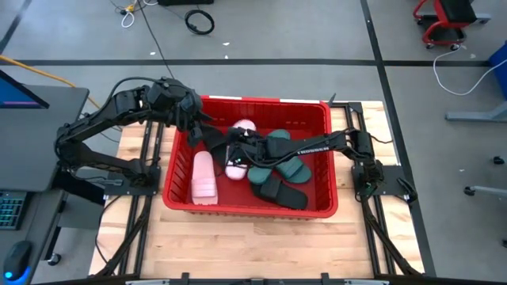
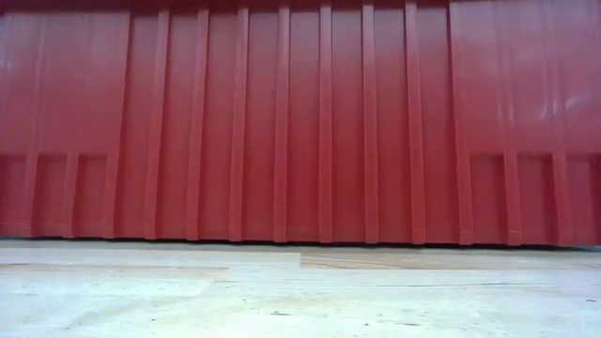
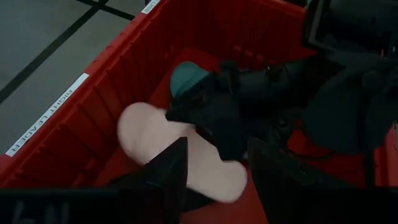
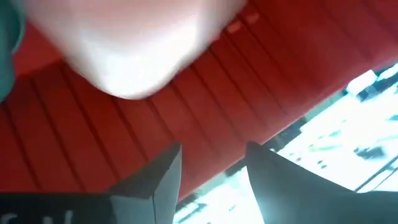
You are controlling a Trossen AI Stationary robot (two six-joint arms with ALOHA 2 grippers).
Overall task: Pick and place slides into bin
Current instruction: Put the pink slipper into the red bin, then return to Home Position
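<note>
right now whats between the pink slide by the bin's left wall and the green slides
In the high view, the right gripper and the second pink slide lie between the pink slide and green slides.

The bin (image 1: 252, 207) sits on the desk (image 1: 238, 249) between both arms; the slides (image 1: 273, 170) lie inside it

Pink, green, black slides (image 1: 273, 170) piled inside red bin (image 1: 249, 207).
</note>
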